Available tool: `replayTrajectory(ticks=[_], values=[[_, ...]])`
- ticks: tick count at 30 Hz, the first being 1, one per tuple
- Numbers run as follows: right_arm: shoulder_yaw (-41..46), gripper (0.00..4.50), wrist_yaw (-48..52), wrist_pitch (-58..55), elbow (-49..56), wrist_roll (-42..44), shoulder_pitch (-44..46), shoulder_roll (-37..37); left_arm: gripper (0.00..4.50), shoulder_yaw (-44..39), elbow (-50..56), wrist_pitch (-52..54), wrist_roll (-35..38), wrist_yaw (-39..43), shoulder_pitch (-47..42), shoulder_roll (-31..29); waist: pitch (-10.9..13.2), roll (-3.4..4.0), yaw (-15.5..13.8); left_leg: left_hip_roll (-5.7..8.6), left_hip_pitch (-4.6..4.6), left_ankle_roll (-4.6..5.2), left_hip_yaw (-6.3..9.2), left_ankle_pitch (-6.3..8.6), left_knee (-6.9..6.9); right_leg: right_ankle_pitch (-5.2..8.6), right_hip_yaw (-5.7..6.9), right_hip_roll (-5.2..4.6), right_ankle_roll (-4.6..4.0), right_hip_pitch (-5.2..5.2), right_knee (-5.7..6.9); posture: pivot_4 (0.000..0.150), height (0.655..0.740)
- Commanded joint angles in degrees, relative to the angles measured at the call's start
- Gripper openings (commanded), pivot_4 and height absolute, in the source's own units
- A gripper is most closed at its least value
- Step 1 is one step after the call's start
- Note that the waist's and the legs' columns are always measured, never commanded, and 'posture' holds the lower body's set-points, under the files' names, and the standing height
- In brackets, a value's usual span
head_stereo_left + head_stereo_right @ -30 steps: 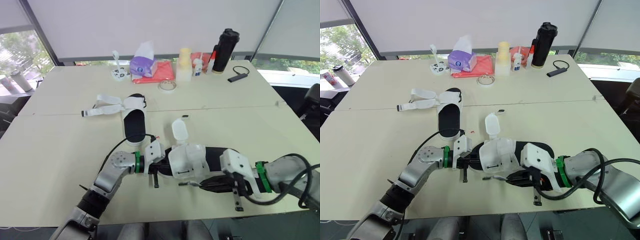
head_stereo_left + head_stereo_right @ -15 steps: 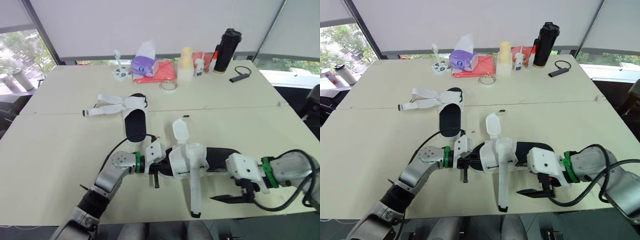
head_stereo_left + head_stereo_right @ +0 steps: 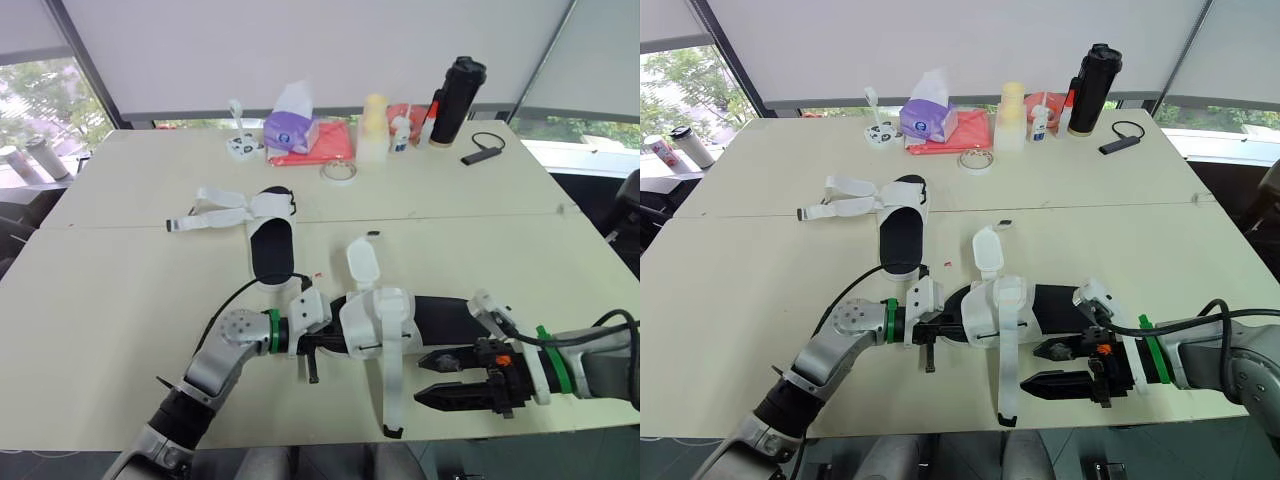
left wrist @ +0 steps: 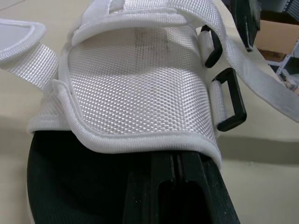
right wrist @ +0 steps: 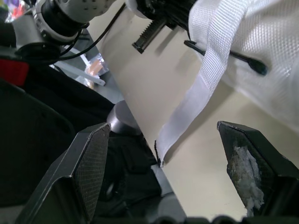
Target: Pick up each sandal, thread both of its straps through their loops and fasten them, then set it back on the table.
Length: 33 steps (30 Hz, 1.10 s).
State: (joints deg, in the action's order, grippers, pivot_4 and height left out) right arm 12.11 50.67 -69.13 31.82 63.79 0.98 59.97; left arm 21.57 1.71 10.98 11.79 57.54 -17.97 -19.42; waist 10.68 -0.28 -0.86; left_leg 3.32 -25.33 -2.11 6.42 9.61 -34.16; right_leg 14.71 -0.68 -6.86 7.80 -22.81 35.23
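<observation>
Sandal (image 3: 375, 320) sits clamped, I think, in left gripper (image 3: 315, 342); right gripper (image 3: 440, 378) gapes open, should pinch strap (image 3: 392, 380) near its tip.

A tall black flask (image 3: 453, 100) stands near a small white bottle (image 3: 398, 134) and a cream bottle (image 3: 372, 130). A purple tissue box (image 3: 289, 130) touches a red cloth (image 3: 325, 145), with a tape roll (image 3: 338, 174) just in front. A black adapter (image 3: 480, 152) lies apart.

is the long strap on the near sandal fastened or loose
Loose: the strap trails off the sandal across the table, its end free.
</observation>
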Motion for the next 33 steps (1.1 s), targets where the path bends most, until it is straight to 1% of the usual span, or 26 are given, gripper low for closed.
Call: replayTrajectory(ticks=[1, 5, 11, 20, 21, 23, 27, 29, 31, 33], values=[[0.01, 3.91, -2.34, -1.07, 0.21, 1.43, -2.70, -1.82, 0.00, 2.06, 3.61, 1.06, -0.88, 0.29, 2.73, -1.22, 0.00, 0.01, -0.06, 0.00, -0.01, 0.00, 0.00, 0.00, 0.00, 0.00, 0.01, 0.00, 0.00, 0.00, 0.00, 0.150, 0.7296], [-0.16, 3.91, -6.20, -2.22, -0.51, 4.96, -4.09, -6.63, 0.00, 2.33, 4.93, 1.50, -1.14, -0.01, 3.69, -1.98, -0.01, 0.02, 0.02, 0.00, 0.01, 0.01, 0.00, 0.00, 0.00, 0.00, 0.00, 0.00, 0.01, 0.00, 0.02, 0.150, 0.7296], [-1.56, 3.91, -12.73, -3.24, 1.38, 9.12, -4.11, -11.32, 0.00, 2.66, 5.77, 1.86, -1.25, -0.64, 4.40, -1.74, -0.03, 0.00, 0.03, 0.00, 0.01, 0.01, 0.02, 0.00, -0.03, 0.00, 0.00, 0.01, 0.01, 0.03, 0.02, 0.150, 0.7296], [-4.04, 3.91, -18.62, -3.46, 1.00, 12.38, -2.11, -13.46, 0.00, 2.85, 3.06, -0.47, -2.15, 0.40, 2.59, -1.59, -0.05, 0.03, -0.12, 0.01, 0.02, 0.02, 0.03, 0.00, -0.03, 0.00, 0.02, 0.01, 0.00, 0.05, 0.02, 0.150, 0.7296], [-4.07, 3.68, -18.79, -3.42, 1.00, 12.59, -2.13, -13.34, 0.00, 2.70, 2.40, -0.69, -2.16, 0.59, 1.84, -1.46, -0.05, 0.03, -0.11, 0.02, 0.01, 0.02, 0.03, 0.00, -0.03, 0.00, 0.01, 0.01, 0.00, 0.05, 0.02, 0.150, 0.7296], [-4.15, 3.01, -19.04, -3.28, 0.92, 12.94, -2.16, -13.07, 0.00, 2.56, 1.54, -1.03, -2.18, 0.80, 0.92, -1.27, -0.05, 0.03, -0.17, 0.04, 0.01, 0.02, 0.03, 0.00, -0.04, 0.00, 0.01, 0.00, 0.00, 0.06, 0.01, 0.150, 0.7296], [-3.62, 0.98, -18.50, -2.66, 1.21, 12.15, -1.72, -11.63, 0.00, 2.38, -0.28, -2.06, -2.41, 1.21, -0.26, -1.11, -0.05, 0.03, -0.13, 0.04, 0.02, 0.03, 0.04, -0.01, -0.06, -0.01, 0.01, 0.00, 0.00, 0.07, 0.02, 0.150, 0.7296], [-3.12, 0.03, -17.57, -2.18, 1.66, 11.77, -0.96, -10.29, 0.00, 2.51, -0.54, -2.40, -2.41, 1.28, -0.20, -1.12, -0.05, 0.03, -0.08, 0.04, 0.02, 0.03, 0.04, -0.01, -0.08, -0.01, 0.01, 0.00, 0.00, 0.09, 0.02, 0.150, 0.7296], [-2.82, 0.03, -16.38, -1.98, 1.93, 11.54, 0.82, -8.38, 0.00, 2.59, -0.95, -2.76, -2.50, 1.42, -0.31, -1.15, -0.06, 0.05, -0.05, 0.04, 0.02, 0.03, 0.04, -0.01, -0.09, -0.01, 0.01, 0.00, 0.01, 0.09, 0.02, 0.150, 0.7296], [-1.91, 0.03, -15.36, -2.30, 1.01, 13.04, 5.65, -6.05, 0.00, 2.46, -1.51, -3.16, -2.56, 1.41, -0.65, -1.08, -0.06, 0.06, 0.02, 0.04, 0.03, 0.03, 0.04, -0.01, -0.09, -0.01, 0.01, 0.00, 0.01, 0.10, 0.02, 0.150, 0.7296]])
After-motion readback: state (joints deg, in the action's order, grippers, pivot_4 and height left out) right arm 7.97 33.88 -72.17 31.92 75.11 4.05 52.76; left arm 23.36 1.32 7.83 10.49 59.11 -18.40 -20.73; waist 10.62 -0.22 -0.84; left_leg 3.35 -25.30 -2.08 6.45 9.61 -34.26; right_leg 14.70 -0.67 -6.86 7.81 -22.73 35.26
